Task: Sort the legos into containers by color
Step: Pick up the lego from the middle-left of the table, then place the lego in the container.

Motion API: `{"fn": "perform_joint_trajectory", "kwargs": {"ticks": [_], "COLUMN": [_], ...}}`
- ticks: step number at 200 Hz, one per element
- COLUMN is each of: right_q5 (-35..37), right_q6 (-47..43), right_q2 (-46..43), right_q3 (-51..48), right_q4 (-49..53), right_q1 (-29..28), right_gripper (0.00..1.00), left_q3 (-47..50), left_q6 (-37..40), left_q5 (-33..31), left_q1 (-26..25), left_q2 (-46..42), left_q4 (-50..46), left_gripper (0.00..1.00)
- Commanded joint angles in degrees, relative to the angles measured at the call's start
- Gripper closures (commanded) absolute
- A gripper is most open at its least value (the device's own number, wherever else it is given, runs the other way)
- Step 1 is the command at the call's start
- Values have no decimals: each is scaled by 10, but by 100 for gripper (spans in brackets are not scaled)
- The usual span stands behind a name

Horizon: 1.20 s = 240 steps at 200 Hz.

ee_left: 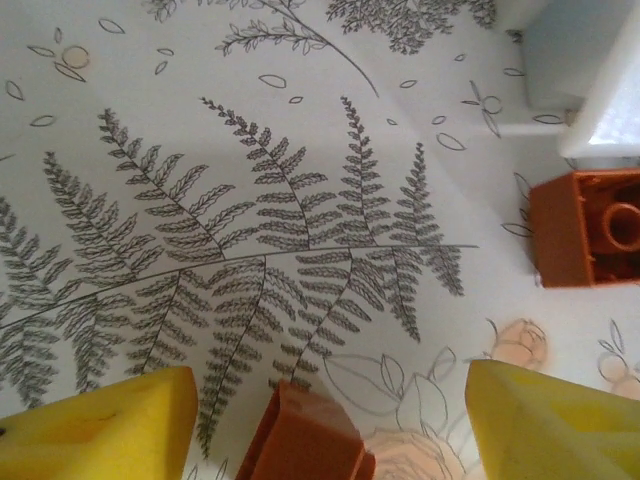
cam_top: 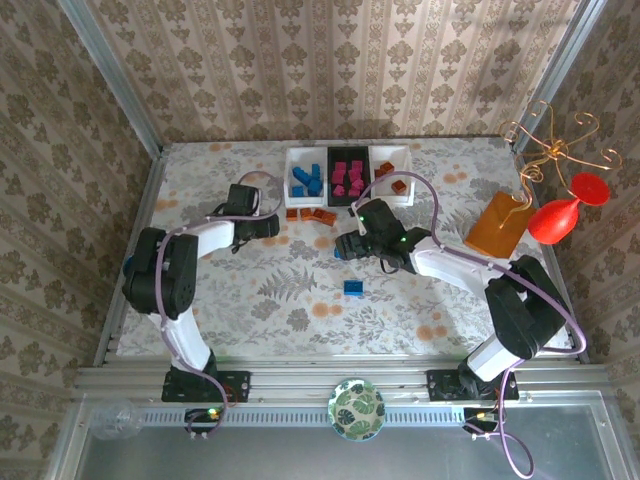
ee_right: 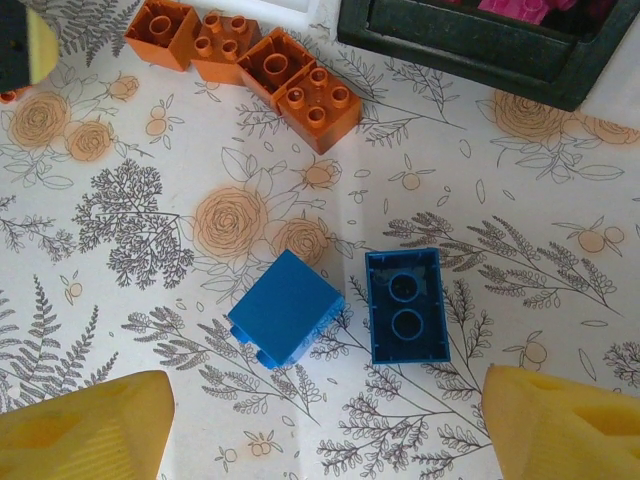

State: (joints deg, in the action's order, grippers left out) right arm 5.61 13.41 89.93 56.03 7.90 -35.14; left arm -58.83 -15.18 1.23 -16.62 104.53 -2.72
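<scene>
No legible text, apparently.

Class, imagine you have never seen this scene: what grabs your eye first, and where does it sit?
A bright red goblet-shaped thing at the right edge of the table stands out, beside a flat orange-brown block. At the far edge, three trays in a row hold blue legos, pink legos and orange legos, one colour each. Some blue legos lie mid-table.
</scene>
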Motion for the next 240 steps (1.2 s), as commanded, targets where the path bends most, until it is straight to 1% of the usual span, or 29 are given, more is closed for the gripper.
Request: {"fn": "perform_joint_trajectory", "kwargs": {"ticks": [1, 41, 67, 83, 115, 121, 134, 152, 165, 192, 214, 240], "right_q5": [8, 15, 20, 28, 68, 79, 95, 99, 106, 134, 150, 156], "right_q6": [-7, -8, -10, -13, -20, -19, -11, 12, 26, 41, 41, 41], "right_q2": [-26, -34, -41, -50, -88, -99, -136, -193, -238, -312, -339, -346], "right_q3": [-13, -17, -17, -19, -40, -46, -66, -99, -127, -172, -189, -195], "right_q4": [1, 1, 8, 15, 33, 36, 38, 27, 11, -15, -22, -24], "right_q1": [1, 2, 2, 2, 12, 19, 42, 84, 106, 123, 128, 133], "right_gripper": [17, 17, 16, 16, 15, 14, 14, 13, 12, 9, 8, 8], "left_q3": [-29, -40, -24, -15, 0, -1, -14, -54, -100, -210, -315, -460], "left_q6": [20, 24, 21, 17, -12, -19, -31, -37, -36, -27, -16, -5], "left_q5": [-6, -4, -4, -4, 14, 19, 33, 37, 39, 42, 46, 56], "left_q1": [0, -5, -17, -35, -92, -121, -148, -184, -205, -234, -247, -255], "left_q2": [21, 45, 30, 15, -42, -50, -58, -44, -18, 50, 122, 221], "left_q4": [-46, -54, -38, -27, 20, 33, 59, 84, 83, 75, 53, 8], "left_gripper": [35, 55, 67, 72, 77, 77, 77, 77, 76, 76, 76, 75]}}
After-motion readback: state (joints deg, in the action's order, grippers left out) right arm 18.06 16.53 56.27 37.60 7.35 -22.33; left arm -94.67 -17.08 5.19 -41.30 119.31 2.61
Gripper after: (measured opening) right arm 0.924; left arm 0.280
